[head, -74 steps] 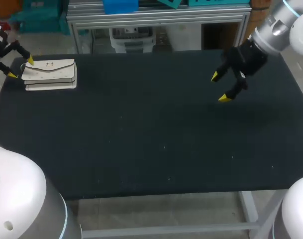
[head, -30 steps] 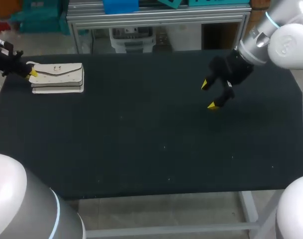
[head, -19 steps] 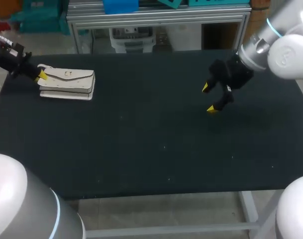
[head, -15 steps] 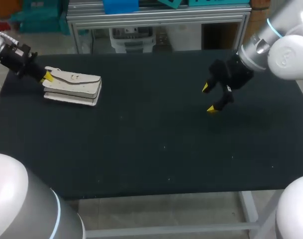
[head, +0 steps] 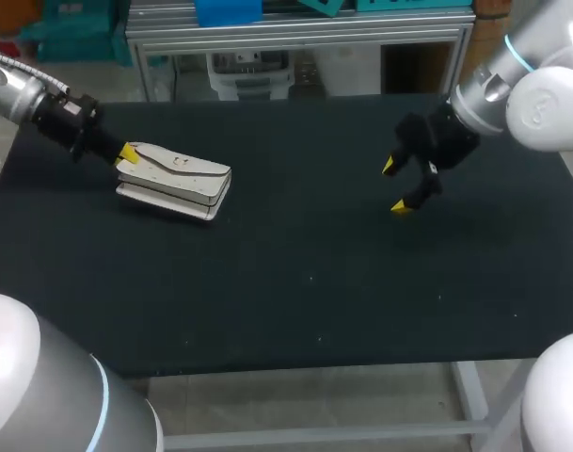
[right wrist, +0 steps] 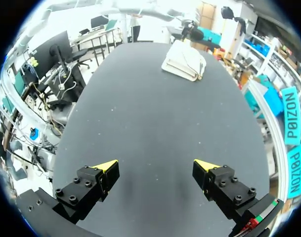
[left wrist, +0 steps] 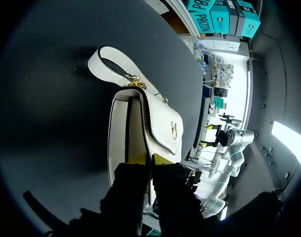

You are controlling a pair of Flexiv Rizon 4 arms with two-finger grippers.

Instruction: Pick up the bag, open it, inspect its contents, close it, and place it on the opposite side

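From above, the white bag is on the left part of the dark table. The left gripper is at the bag's end. The right gripper hangs over the table, well apart from the bag, with its fingers wide open.

From the left wrist, the left gripper has its two yellow tips close together, pinching the bag's edge. The flap is shut, and the strap lies ahead.

From the right wrist, the right gripper holds nothing, and the bag is far ahead.

I think only the grabbing is done. Opening, looking inside, closing and putting the bag on the other side are all left.
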